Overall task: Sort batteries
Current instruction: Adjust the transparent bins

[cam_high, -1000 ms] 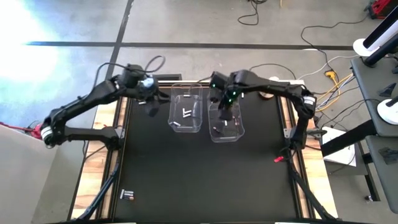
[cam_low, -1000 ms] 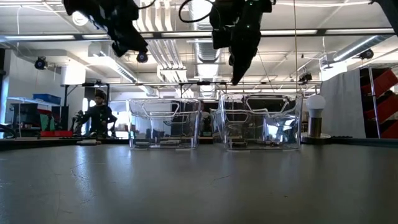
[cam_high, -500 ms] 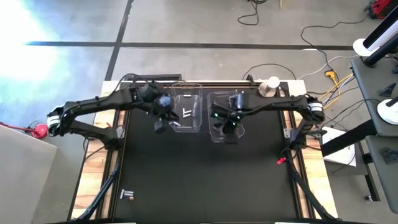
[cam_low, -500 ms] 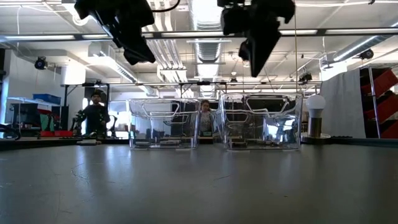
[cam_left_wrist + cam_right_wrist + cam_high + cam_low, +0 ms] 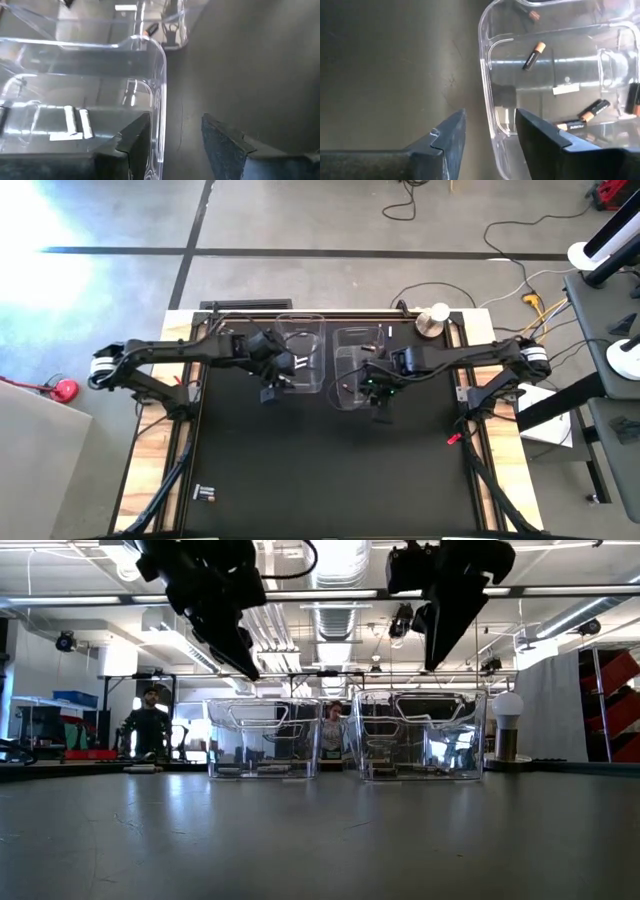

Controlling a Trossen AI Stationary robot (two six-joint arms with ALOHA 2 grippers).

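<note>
Two clear bins stand side by side at the table's far middle. The left bin [image 5: 300, 322] holds white batteries [image 5: 75, 122]. The right bin [image 5: 345, 395] holds dark batteries with copper ends [image 5: 534, 55]. A few more batteries [image 5: 205, 494] lie on the black mat near the front left corner. My left gripper [image 5: 268, 392] [image 5: 175, 125] hangs open at the left bin's near left corner with nothing in it. My right gripper [image 5: 382, 415] [image 5: 487, 120] hangs open just in front of the right bin's near edge, also holding nothing. Both stand well above the mat in the low view.
A white bulb-like thing on a round base [image 5: 435, 320] stands at the far right corner. A small red object [image 5: 447, 438] lies by the right rail. Bare black mat [image 5: 330, 470] stretches between the bins and the near edge. People [image 5: 150, 725] show in the room beyond.
Both grippers have come away from the bins' far part toward the table's near edge. The left one has also gone right and sunk along the left bin's side. The right one has left the space over the right bin and now hangs in front of it.
</note>
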